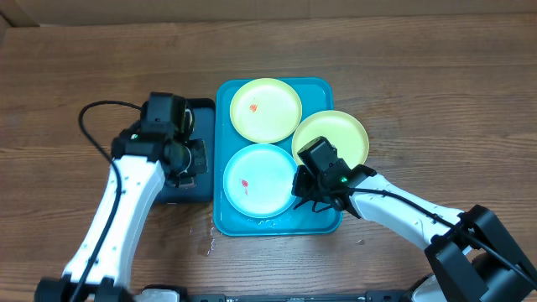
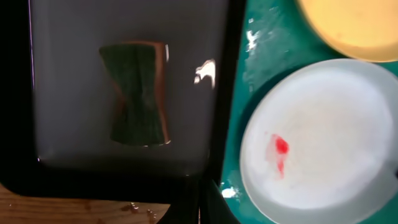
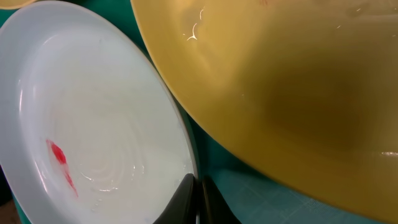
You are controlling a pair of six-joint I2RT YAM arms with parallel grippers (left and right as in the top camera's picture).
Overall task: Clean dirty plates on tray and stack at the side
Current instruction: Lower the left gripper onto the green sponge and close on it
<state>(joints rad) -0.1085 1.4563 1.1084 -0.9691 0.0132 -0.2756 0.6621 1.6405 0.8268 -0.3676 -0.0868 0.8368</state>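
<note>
My left gripper, fingers pressed together on nothing, has the sponge ahead-left and the light blue plate rightward.

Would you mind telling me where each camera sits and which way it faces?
Overhead: above the table, looking straight down on the teal tray and both arms.
Left wrist: above the dark tray, looking down at a sponge; left tool tips at bottom edge.
Right wrist: close over the yellow plate; right tool tips shut.
Shared: both wrists see the blue plate and its red smear.
</note>
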